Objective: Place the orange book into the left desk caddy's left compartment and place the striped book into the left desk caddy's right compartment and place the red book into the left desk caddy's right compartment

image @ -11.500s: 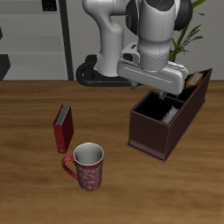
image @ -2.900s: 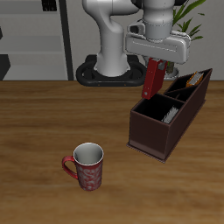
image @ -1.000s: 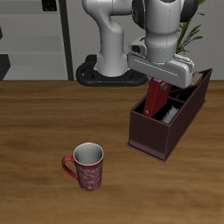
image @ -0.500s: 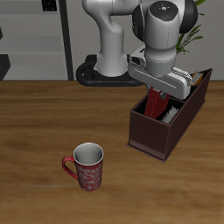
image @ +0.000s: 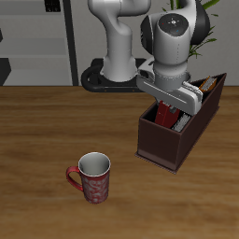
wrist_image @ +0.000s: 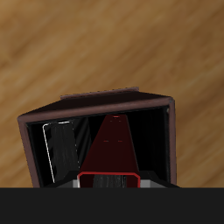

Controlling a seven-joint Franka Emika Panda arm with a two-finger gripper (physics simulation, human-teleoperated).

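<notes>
The left desk caddy (image: 166, 145) is a dark brown box standing at the table's back part. My gripper (image: 172, 103) is right above its right compartment, shut on the red book (image: 168, 116), whose lower part is inside that compartment. In the wrist view the red book (wrist_image: 112, 144) hangs down from my gripper (wrist_image: 109, 178) into the caddy (wrist_image: 96, 98). The striped book (wrist_image: 59, 150) stands against one inner wall beside it. The orange book (image: 214, 84) shows at the caddy's far, taller end, in the left compartment.
A red patterned mug (image: 91, 177) stands on the wooden table (image: 47, 140) nearer the front edge, well apart from the caddy. The robot's base (image: 117, 75) and a plant (image: 201, 33) are behind the caddy.
My gripper has moved down with the red book: a second ago the book's lower part was already inside the right compartment, now it is slightly deeper.
</notes>
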